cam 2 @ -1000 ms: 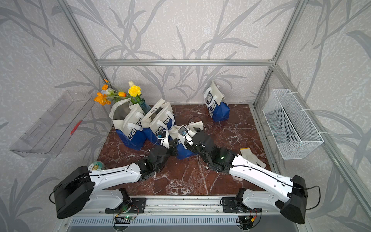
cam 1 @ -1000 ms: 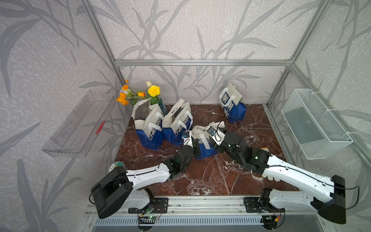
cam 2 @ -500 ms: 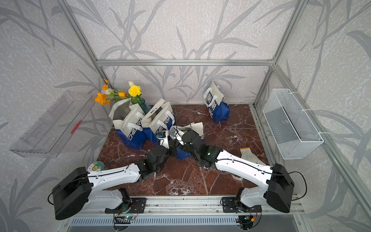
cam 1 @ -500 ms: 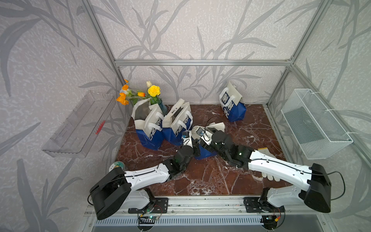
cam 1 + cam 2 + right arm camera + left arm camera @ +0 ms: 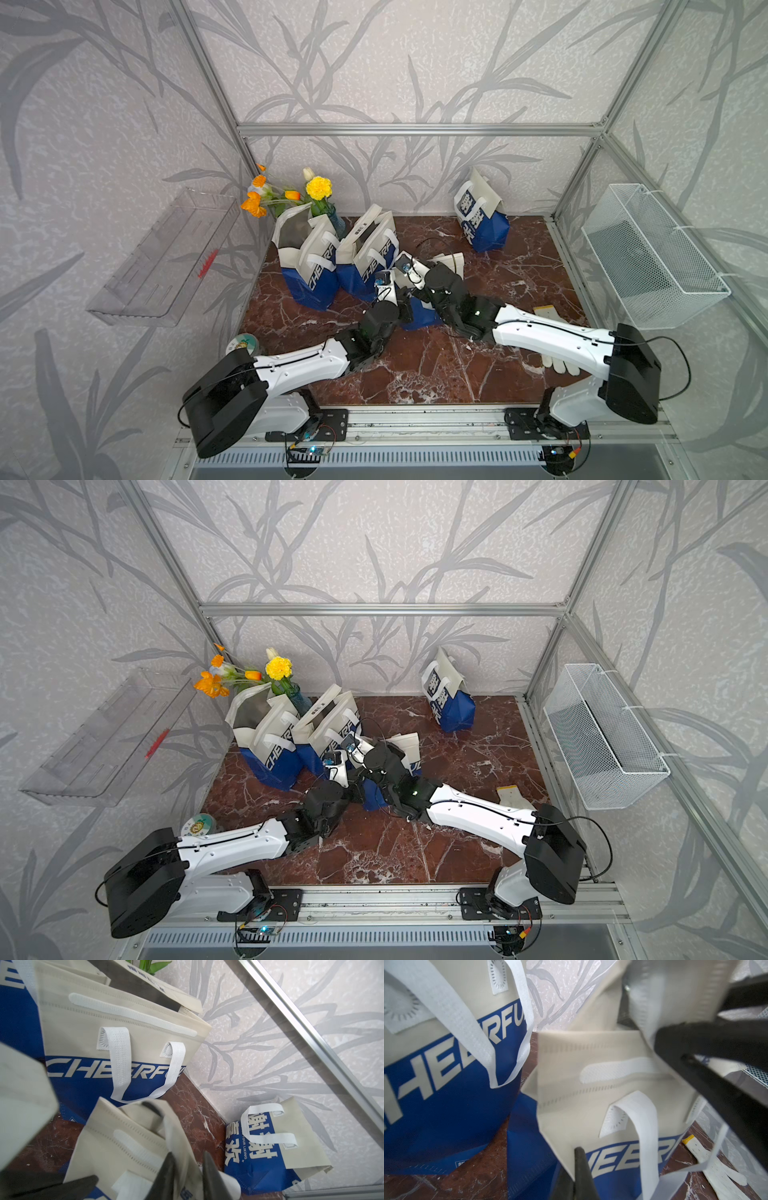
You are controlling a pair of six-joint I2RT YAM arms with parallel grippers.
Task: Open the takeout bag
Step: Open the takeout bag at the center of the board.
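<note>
The takeout bag (image 5: pixel 420 319), beige above and blue below with white handles, stands mid-table between both arms in both top views (image 5: pixel 373 799). My left gripper (image 5: pixel 578 1152) is shut on the near corner edge of its beige front panel (image 5: pixel 591 1084). My right gripper (image 5: pixel 188 1157) reaches over the bag from the right. Its two dark fingers (image 5: pixel 168 1165) are closing on the beige rear panel's top edge (image 5: pixel 182 1147). The two panels stand apart near the top, and the white fastening strip (image 5: pixel 137 1147) is exposed. In the top views the arms hide most of the bag.
Two similar bags (image 5: pixel 311 266) (image 5: pixel 365 257) stand open just left of it. A fourth bag (image 5: pixel 482 224) leans at the back wall. A flower vase (image 5: pixel 320 195) is at back left, a white glove (image 5: pixel 544 311) lies to the right, and a wire basket (image 5: pixel 648 257) hangs on the right wall.
My right arm has swung left over the bag, and its gripper is closing on the rear panel. My left gripper has kept its hold and place.
</note>
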